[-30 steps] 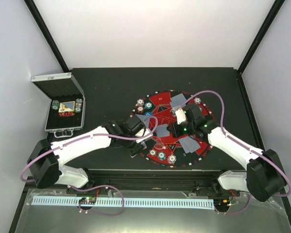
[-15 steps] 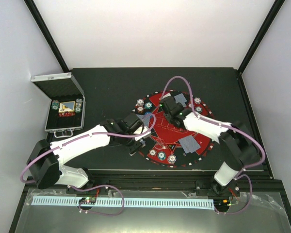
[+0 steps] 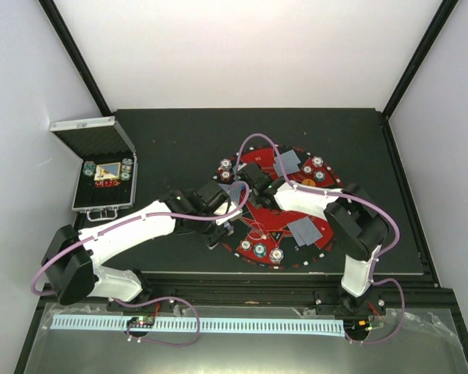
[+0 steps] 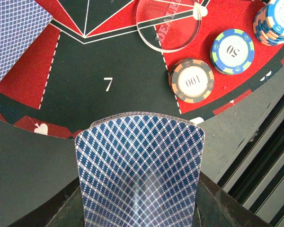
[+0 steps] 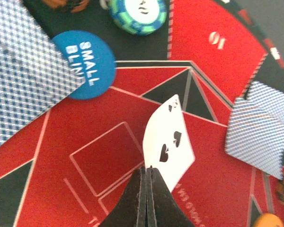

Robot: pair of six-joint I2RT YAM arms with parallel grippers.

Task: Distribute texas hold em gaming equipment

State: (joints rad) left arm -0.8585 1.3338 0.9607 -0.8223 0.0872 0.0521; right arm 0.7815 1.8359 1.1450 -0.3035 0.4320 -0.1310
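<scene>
Blue-diamond-backed card deck [image 4: 139, 170] bowing in the left gripper [image 3: 220, 227], jaws gripping it widely over the near-left rim of the round mat [image 4: 109, 56], spade-faced card [image 5: 168, 144] tilting up from the right gripper [image 5: 146, 172], jaws clamping its corner above the red centre.

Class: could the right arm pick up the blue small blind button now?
Probably not yet: the small blind button lies near, but the right gripper is shut on a spade card.

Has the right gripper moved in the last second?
Yes: the right gripper swung left across the mat, from its centre toward the chip stacks at its left edge.
</scene>
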